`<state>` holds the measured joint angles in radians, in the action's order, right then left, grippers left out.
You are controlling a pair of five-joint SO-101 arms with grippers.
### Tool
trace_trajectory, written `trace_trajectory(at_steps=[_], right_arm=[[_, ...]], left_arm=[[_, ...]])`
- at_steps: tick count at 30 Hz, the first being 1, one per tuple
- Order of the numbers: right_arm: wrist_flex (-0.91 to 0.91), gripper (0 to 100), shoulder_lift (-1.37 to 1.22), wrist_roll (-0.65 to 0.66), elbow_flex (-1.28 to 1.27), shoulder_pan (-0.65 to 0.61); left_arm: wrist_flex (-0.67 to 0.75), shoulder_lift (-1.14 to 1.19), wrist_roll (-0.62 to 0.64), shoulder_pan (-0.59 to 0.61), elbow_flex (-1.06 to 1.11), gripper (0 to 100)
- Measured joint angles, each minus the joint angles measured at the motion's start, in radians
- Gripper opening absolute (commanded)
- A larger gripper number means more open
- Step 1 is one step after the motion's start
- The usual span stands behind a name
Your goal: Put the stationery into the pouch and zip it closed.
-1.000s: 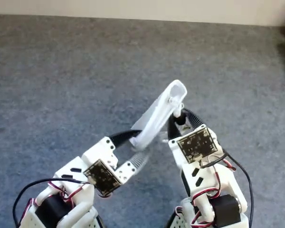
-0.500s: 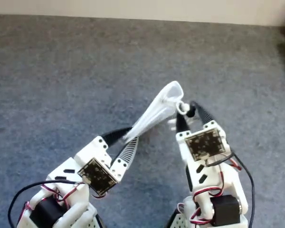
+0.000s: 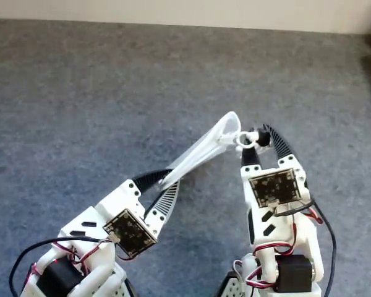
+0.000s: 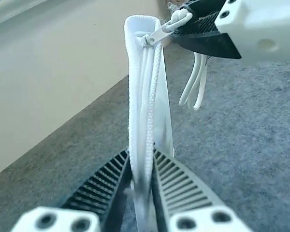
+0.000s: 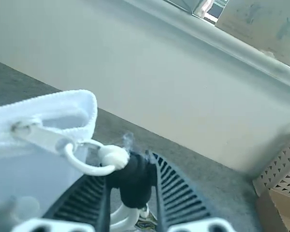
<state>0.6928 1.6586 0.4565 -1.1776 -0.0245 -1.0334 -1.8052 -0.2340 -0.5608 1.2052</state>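
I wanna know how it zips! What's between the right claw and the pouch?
The zipper pull and its cord loop, running from the pouch to the right gripper, in the right wrist view.

Left gripper (image 3: pixel 165 184): clamped on the lower end of the pouch (image 3: pixel 204 148).
Right gripper (image 3: pixel 258 137): pinching the pull cord (image 3: pixel 245 140) at the pouch's upper end.
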Motion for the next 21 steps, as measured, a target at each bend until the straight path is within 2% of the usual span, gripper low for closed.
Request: trace_trajectory(at_steps=[3,14,21], right_arm=[[0.0,0.5,0.0,0.018,0.0,0.005],[-0.104,0.5,-0.002,0.026,-0.038,0.187],[-0.11,0.5,-0.006,0.026,-0.038,0.241]], left_arm=[[0.0,0.0,0.0,0.0,0.0,0],[-0.008,0.0,0.0,-0.003,-0.002,0],[-0.018,-0.005,0.0,-0.002,-0.002,0]])
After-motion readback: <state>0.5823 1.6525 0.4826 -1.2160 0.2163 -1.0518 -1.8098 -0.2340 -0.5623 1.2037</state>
